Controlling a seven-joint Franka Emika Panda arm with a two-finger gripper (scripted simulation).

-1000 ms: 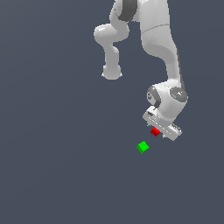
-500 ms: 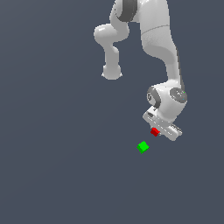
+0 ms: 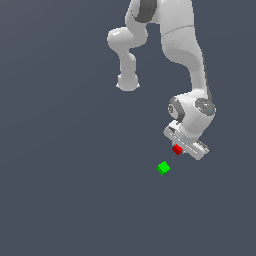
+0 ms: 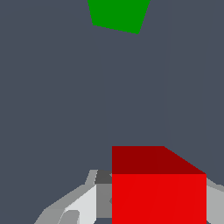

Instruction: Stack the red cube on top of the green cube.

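White Panda arm (image 3: 182, 45) is reaching down from the top of the exterior view, base end standing off to the exterior view's left, wrist bending down toward the exterior view's lower right. Everything is sitting against a plain dark grey-blue ground (image 3: 60, 190).

Gripper (image 3: 181, 148) is sitting at the low end of the arm, tilted, its pale bar running diagonally. It is pinching the red cube (image 3: 177, 149): the cube is showing just under the bar in the exterior view, and in the wrist view the red cube (image 4: 158, 192) is filling the space right by the camera with a grey-white finger (image 4: 83, 205) lying against one side and a sliver of another finger (image 4: 214, 203) showing at the opposite side.

Green cube (image 3: 163, 168) is lying on the ground, down and to the exterior view's left of the red one, near it but clearly apart, not touching. In the wrist view the green cube (image 4: 119, 15) is sitting farther out ahead of the held cube, cut off by the frame edge, with open ground between the two.

Cubes are looking the same size, both much smaller than the gripper.
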